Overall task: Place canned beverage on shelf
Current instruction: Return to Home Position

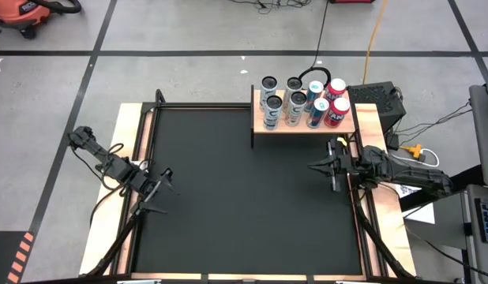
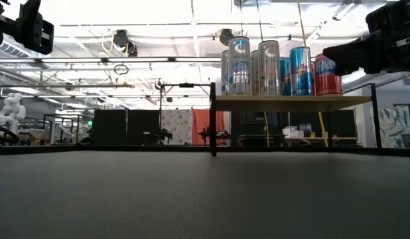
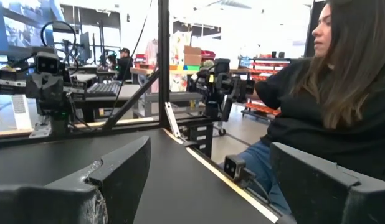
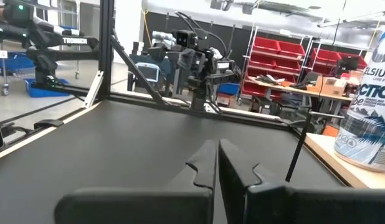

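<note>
Lighting is bright and even, coming from overhead. In the high view the large black tabletop mat [image 1: 244,197] reads uniformly matte. In the low view the ceiling strip lights [image 2: 192,16] burn out to white, and the mat lies dim beneath them. The tall metal beverage cans [image 2: 268,66] on the light wooden shelf [image 2: 291,103] carry vertical highlights. In the left wrist view, glare washes out the far room [image 3: 242,25]. In the right wrist view the mat shows a soft grey sheen.

white can [image 4: 369,118] cut by the view's edge, rear cans [image 2: 284,74] half hidden behind front cans [image 2: 239,65]

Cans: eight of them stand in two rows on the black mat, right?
No. The eight cans stand in two rows on the wooden shelf, not on the black mat. The high view shows it.
</note>
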Controlling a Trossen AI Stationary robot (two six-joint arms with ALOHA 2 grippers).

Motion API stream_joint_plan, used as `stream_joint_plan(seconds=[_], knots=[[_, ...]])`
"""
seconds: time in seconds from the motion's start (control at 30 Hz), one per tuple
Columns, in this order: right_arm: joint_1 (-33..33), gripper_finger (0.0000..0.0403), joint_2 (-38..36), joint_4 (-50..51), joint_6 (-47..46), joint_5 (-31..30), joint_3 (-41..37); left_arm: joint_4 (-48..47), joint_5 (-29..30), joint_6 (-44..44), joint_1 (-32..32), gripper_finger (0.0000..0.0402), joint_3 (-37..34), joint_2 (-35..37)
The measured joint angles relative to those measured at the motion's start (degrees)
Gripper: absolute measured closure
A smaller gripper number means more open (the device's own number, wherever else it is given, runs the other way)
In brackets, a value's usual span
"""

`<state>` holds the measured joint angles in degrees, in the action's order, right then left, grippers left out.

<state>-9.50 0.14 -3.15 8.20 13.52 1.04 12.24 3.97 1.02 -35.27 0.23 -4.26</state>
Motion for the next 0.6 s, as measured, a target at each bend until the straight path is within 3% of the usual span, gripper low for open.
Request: stream_joint_plan(seconds=[0.23,0.6], knots=[[0.4,0.0403,0.0,0.0,0.0,0.0,-0.1,-2.0,0.1,0.0,0.0,0.0068,0.0,3.6],[6.7,0.0403,0.0,0.0,0.0,0.1,-0.1,-2.8,1.1,0.0,0.0,0.0068,0.0,4.2]])
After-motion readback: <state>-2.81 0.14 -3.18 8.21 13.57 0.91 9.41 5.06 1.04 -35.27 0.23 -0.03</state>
